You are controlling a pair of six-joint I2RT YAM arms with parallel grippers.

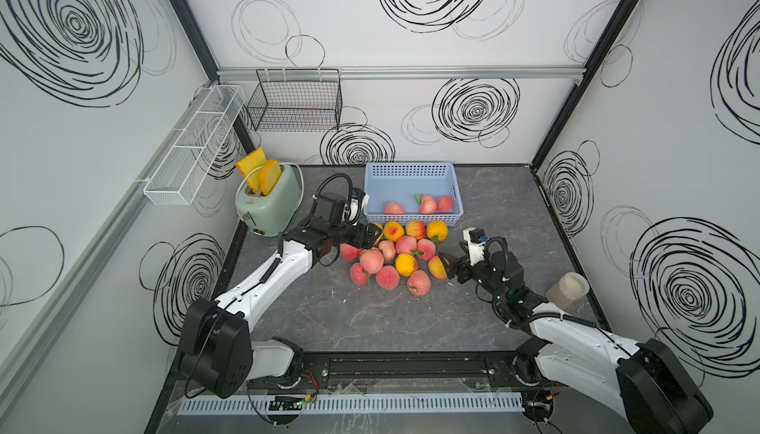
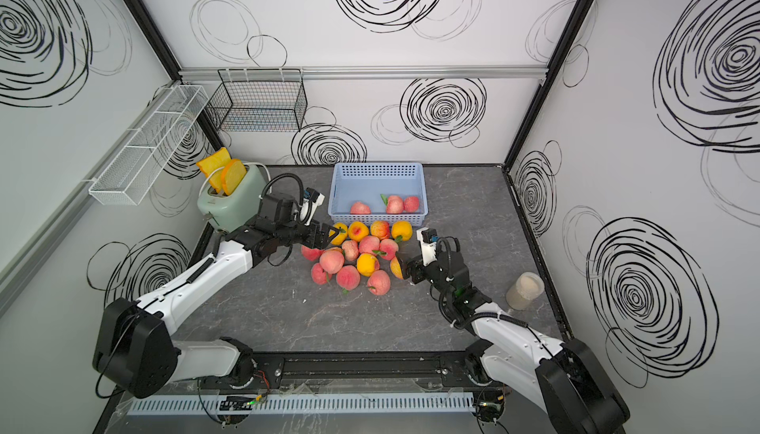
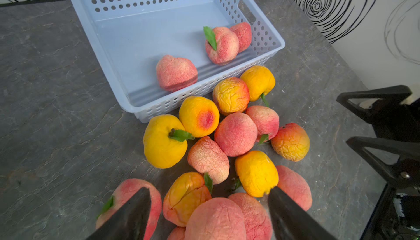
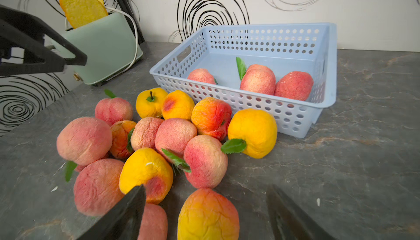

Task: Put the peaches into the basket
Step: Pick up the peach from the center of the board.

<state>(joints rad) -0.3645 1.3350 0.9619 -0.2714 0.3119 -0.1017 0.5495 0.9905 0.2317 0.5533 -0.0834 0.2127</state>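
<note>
Several pink, yellow and orange peaches (image 1: pixel 390 255) (image 2: pixel 357 255) lie heaped on the dark table just in front of the light blue basket (image 1: pixel 409 169) (image 2: pixel 378 169). Three pink peaches (image 3: pixel 176 73) (image 4: pixel 258 79) sit inside the basket. My left gripper (image 1: pixel 375 235) (image 3: pixel 209 190) hangs open over the pile's left side, its fingers either side of a pink peach (image 3: pixel 216 220) without touching it. My right gripper (image 1: pixel 446 265) (image 4: pixel 205 187) is open at the pile's right edge, straddling an orange-red peach (image 4: pixel 208 216) with a gap on one side.
A mint toaster (image 1: pixel 269 201) holding bread slices stands at the back left, close behind the left arm. A translucent jar (image 1: pixel 567 288) stands near the right table edge beside the right arm. A black wire basket (image 1: pixel 296 103) and a white rack (image 1: pixel 193 152) hang on the walls.
</note>
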